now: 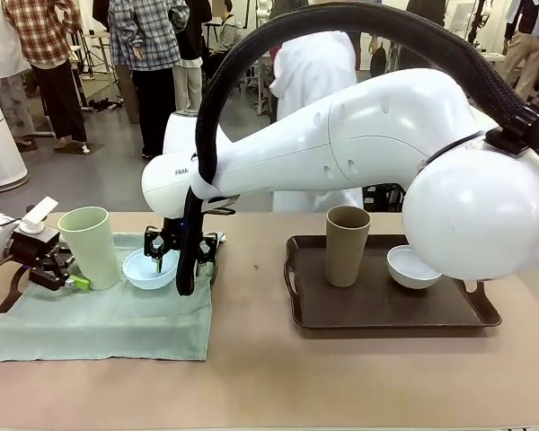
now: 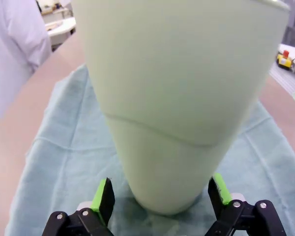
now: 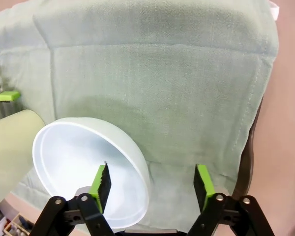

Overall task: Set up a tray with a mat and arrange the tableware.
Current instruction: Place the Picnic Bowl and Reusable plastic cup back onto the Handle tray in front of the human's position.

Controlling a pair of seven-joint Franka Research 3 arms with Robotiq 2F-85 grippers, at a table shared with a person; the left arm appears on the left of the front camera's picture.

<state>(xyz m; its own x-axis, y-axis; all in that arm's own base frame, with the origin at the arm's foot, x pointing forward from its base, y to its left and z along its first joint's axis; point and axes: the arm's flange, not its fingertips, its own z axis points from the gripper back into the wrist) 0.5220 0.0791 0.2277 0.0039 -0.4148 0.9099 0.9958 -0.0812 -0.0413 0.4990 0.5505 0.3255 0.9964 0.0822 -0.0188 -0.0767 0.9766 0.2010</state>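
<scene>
My L gripper (image 2: pixel 161 191) & R gripper (image 3: pixel 152 173): blk bodies, bright green pads. My arms (image 1: pixel 359 135): glossy white; cable sleeve (image 1: pixel 359 18) blk. Pale green cup (image 2: pixel 182 98): plain, no print. Light blue bowl (image 3: pixel 88 167): paler inside, no pattern. Mat (image 3: pixel 152 73): muted sage-green cloth, fine weave, stitched hem. Tray (image 1: pixel 386 310): dk brown, plain. Brown cup (image 1: pixel 347 244): matte tan-brown. Whitish bowl (image 1: pixel 412 267): off-white, plain. Tabletop (image 1: pixel 251 377): pinkish beige. Person's coat (image 1: pixel 314 63): white.
</scene>
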